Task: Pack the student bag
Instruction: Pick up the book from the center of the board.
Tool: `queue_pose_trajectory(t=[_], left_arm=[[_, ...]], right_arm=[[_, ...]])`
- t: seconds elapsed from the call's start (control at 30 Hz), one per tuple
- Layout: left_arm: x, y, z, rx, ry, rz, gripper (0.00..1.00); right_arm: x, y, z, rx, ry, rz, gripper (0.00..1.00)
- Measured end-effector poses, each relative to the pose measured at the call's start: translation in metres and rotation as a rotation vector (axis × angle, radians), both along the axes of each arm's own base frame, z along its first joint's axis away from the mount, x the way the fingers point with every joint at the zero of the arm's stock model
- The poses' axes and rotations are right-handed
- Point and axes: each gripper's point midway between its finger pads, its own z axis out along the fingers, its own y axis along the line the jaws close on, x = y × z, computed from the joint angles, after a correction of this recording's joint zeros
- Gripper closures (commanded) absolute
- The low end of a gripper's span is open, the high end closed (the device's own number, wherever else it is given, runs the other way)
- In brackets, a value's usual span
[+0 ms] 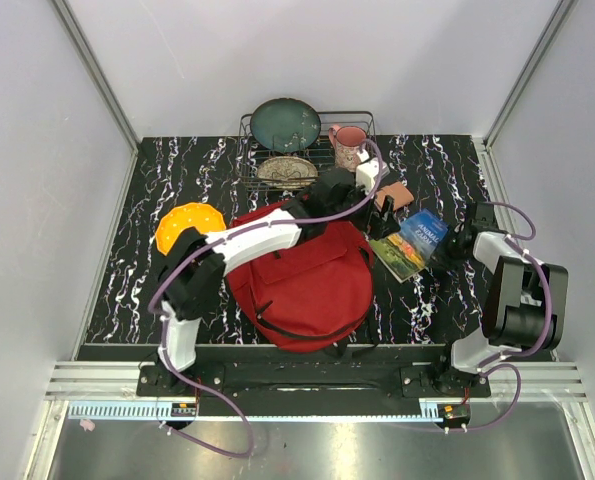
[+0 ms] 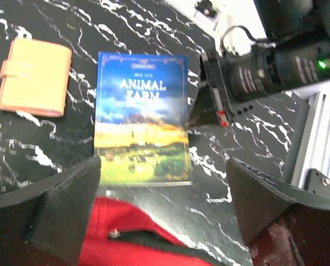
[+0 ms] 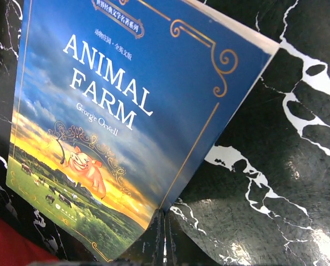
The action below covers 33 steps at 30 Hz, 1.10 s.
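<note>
Book [image 3: 126, 122] edge sits pinched in right claw [image 3: 165, 235]; left claw [image 2: 165, 210] spread above red backpack [image 1: 307, 280].

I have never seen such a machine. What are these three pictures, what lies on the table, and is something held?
These are two robot arms fixed at the near edge of a black marbled table. The top picture looks down from above; the other two come from cameras on each wrist.

On the table lie a red student bag, a book titled Animal Farm, a small pink wallet, an orange disc, and a wire rack with plates and a pink mug.

The left gripper hangs open above the book and the bag's edge, holding nothing. The right gripper is shut on the book's right edge.
</note>
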Motion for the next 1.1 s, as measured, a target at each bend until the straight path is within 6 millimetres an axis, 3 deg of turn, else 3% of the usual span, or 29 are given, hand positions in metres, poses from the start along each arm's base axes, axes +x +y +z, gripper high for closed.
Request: queue_pose_trajectory(t=[0.13,0.33,0.47,0.73,1.1], left_arm=[[0.021,-0.021,-0.018,-0.003,0.018,-0.043,0.01],[0.037,-0.035,-0.073,0.054,0.094,-0.061,0.01],[0.042,-0.042,-0.108,0.104,0.154,-0.066,0.01],[0.042,-0.044,-0.14,0.152,0.25,-0.049,0.01],[0.037,-0.052,-0.151,0.153,0.319,-0.097,0.01]], right_arm=[[-0.002,0.003,0.002,-0.008,0.002,0.013,0.99],[-0.005,-0.001,0.002,-0.03,0.014,-0.002,0.54],[-0.006,-0.003,0.006,-0.037,-0.003,-0.038,0.36],[-0.006,-0.006,0.02,-0.032,-0.076,-0.164,0.34],[0.01,0.0,0.003,0.059,-0.082,-0.271,0.35]])
